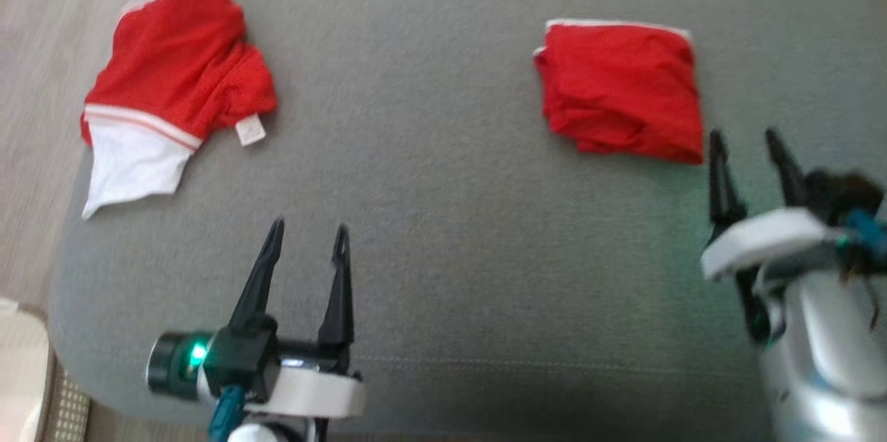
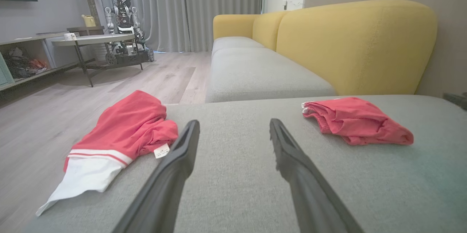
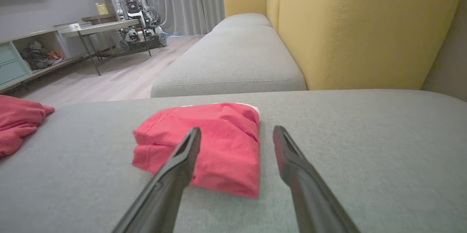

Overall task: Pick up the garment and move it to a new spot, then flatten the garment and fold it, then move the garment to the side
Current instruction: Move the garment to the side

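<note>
Two red garments lie on the grey cushion (image 1: pixel 443 234). A crumpled red and white garment (image 1: pixel 173 75) (image 2: pixel 124 130) sits at the far left corner, its white part hanging toward the edge. A folded red garment (image 1: pixel 624 92) (image 2: pixel 355 119) (image 3: pixel 211 145) lies at the right. My left gripper (image 1: pixel 308 237) (image 2: pixel 233 130) hovers open over the bare cushion, nearer to me than the crumpled garment and to its right. My right gripper (image 1: pixel 748 144) (image 3: pixel 237 136) is open too, just short of the folded garment's near right corner, touching nothing.
The cushion's left edge drops to a wooden floor (image 2: pixel 43 116). A yellow-backed sofa (image 2: pixel 350 43) stands beyond the cushion. Farther off are a low table (image 2: pixel 91 39), shelves (image 2: pixel 22 57) and another robot (image 2: pixel 124 17) by the curtains.
</note>
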